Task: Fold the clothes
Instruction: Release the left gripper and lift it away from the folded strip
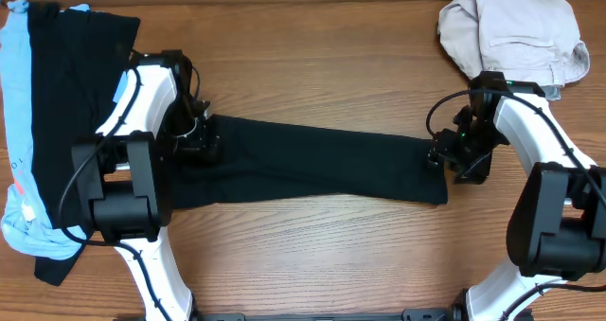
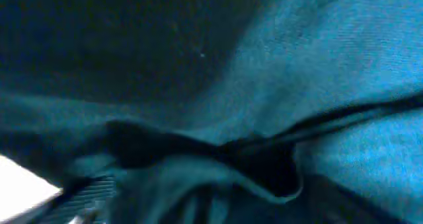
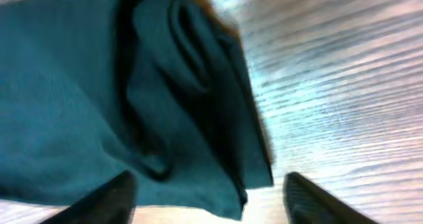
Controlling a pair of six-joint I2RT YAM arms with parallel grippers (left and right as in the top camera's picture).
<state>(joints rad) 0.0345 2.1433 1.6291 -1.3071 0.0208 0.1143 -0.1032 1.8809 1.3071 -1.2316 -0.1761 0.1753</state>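
A wooden table fills the space. Black trousers lie flat across its middle, running from arm to arm. A blue-and-black pile sits at the left edge and a beige garment at the far right corner. The right gripper is at the trousers' right end, its fingers spread wide with the cloth's corner between them, ungripped. The left gripper is low on the left end; cloth fills its camera, but it is open and grips nothing.
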